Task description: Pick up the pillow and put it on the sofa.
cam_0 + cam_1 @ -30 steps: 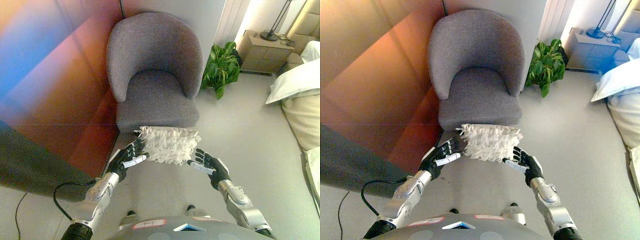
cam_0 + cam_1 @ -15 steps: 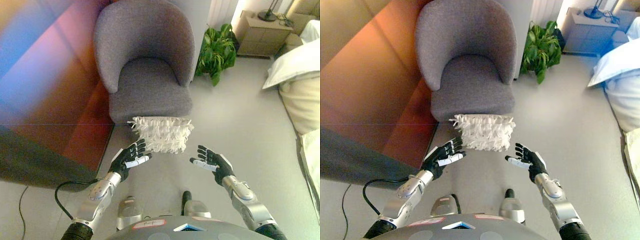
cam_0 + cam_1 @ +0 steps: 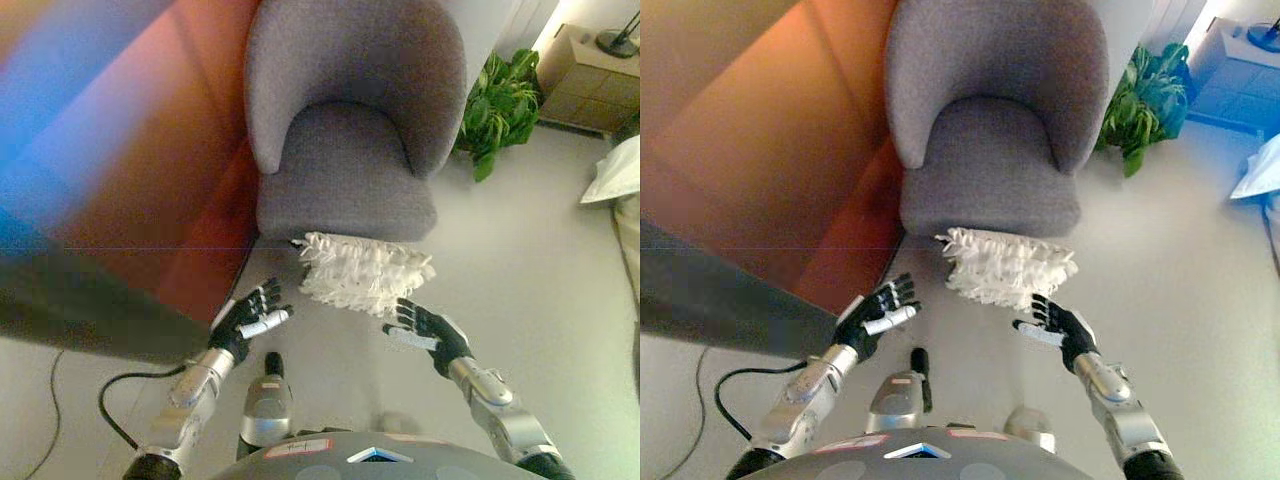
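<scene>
The pillow [image 3: 368,273] is white and shaggy and lies on the floor against the front of the grey armchair [image 3: 345,140]. My left hand [image 3: 250,318] is open and empty, a little to the pillow's lower left, apart from it. My right hand [image 3: 425,328] is open and empty, just below the pillow's right end, close to it. Both also show in the right eye view, the left hand [image 3: 878,313] and the right hand [image 3: 1055,324] on either side of the pillow [image 3: 1008,268].
A green potted plant [image 3: 500,105] stands right of the armchair, with a wooden nightstand [image 3: 595,65] behind it. White bedding [image 3: 618,175] shows at the right edge. A reddish-brown wall [image 3: 130,150] runs along the left. Bare grey floor lies to the right.
The camera has swung, so the whole scene sits further right. The pillow lies free on the floor, and both hands remain open and apart from it.
</scene>
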